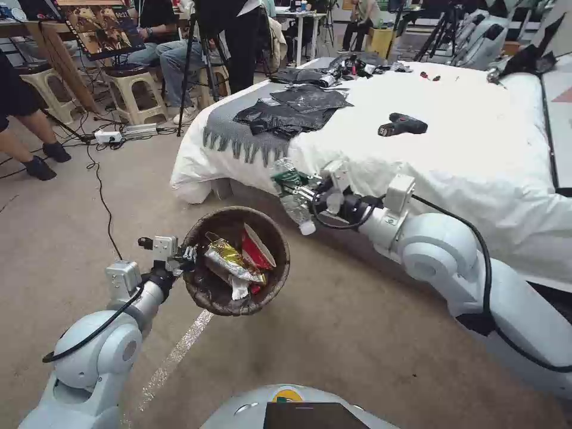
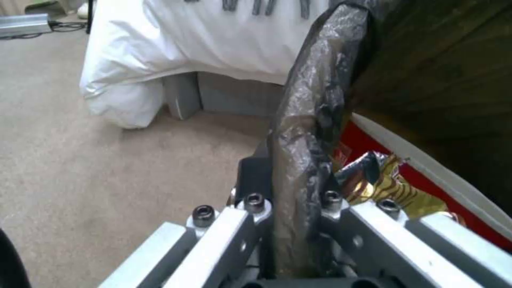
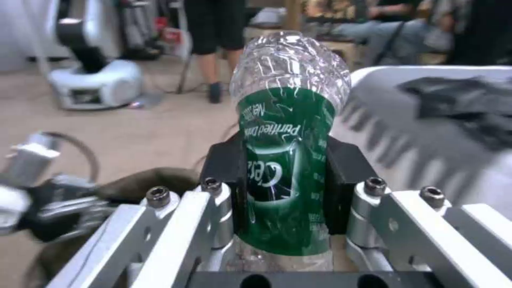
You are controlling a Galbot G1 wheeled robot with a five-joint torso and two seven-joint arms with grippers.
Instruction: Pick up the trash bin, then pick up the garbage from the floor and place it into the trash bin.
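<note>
Green-labelled bottle (image 3: 285, 168) clamped in right gripper (image 3: 285, 180); left gripper (image 2: 291, 208) pinches trash bin (image 1: 205, 298) rim.

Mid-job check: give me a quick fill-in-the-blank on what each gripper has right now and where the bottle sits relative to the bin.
1. The left gripper is clamped on the bag-lined ____ of the trash bin.
2. The right gripper is shut on a crushed bottle with a ____ label.
3. The bottle is not yet ____ the trash bin.
4. A gold wrapper and a red-and-white packet lie ____ the trash bin.

Missing words: rim; green; inside; inside
</note>
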